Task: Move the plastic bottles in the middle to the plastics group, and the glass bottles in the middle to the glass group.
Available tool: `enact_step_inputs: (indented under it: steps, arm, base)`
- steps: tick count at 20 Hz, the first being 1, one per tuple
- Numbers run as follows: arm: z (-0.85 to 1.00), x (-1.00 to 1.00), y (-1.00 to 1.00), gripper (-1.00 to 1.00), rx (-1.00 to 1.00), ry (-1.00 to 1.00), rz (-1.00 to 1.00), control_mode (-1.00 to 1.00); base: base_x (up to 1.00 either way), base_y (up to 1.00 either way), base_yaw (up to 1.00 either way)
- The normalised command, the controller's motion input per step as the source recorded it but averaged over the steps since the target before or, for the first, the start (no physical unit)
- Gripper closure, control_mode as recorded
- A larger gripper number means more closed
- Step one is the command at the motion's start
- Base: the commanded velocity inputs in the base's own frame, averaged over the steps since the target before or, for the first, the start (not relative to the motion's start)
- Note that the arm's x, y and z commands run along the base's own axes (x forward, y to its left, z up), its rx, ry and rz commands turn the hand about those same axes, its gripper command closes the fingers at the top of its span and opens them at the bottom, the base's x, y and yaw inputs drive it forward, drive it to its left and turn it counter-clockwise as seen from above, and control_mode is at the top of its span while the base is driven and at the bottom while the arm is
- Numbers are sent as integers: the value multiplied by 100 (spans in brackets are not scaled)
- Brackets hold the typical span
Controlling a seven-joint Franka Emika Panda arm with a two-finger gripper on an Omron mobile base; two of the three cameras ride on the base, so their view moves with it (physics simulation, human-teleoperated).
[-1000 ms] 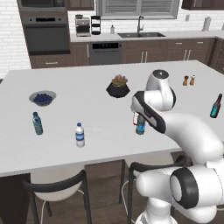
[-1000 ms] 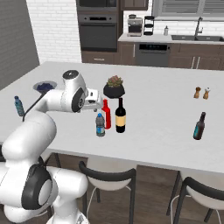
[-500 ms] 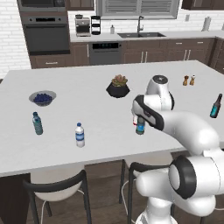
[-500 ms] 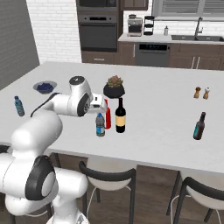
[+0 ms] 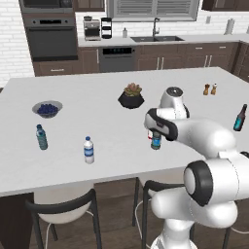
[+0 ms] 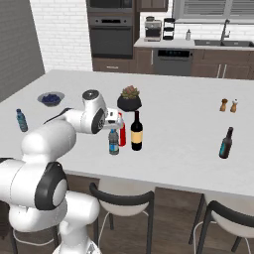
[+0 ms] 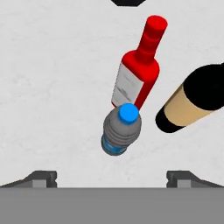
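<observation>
The small grey-clear plastic bottle [image 7: 122, 129] with a blue cap stands upright on the white island, directly under my hand. My gripper [image 7: 112, 179] is open, its fingertips [image 7: 41, 178] wide apart and above the bottle, touching nothing. Just behind the small bottle stand the red-capped bottle [image 7: 138, 70] and the dark brown bottle [image 7: 192, 100] with its yellow-orange label. From the sides, the gripper [image 6: 114, 126] hovers over the small bottle [image 6: 114, 142], beside the brown bottle [image 6: 136, 131]. Far left are the white water bottle [image 5: 88, 150] and the teal one [image 5: 41, 137]. At the right stands the slim dark glass bottle [image 5: 239, 118].
A dark potted plant [image 5: 131, 96] sits just behind the middle bottles. A bowl of blueberries [image 5: 47, 108] is at the far left, and salt and pepper shakers [image 5: 210, 89] are at the back right. Stools stand below the island's front edge [image 5: 73, 180].
My hand has edged forward and slightly down over the middle bottles, ending above the small plastic bottle. The bottles have not moved.
</observation>
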Motion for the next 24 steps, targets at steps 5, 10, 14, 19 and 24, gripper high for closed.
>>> enact_step_inputs:
  steps: [5,10,14,19,24]
  arm:
    - [-13,23,0,-100,0,0,0,-100]
    - [-24,14,-2,-100,0,1,0,-100]
    - [-12,11,-12,-100,0,0,0,-100]
    - [-10,8,-7,-100,3,1,0,-100]
    - [-13,17,0,-100,0,0,0,-100]
  base:
    - [0,0,0]
    - [0,0,0]
    - [0,0,0]
    - [0,0,0]
    - [0,0,0]
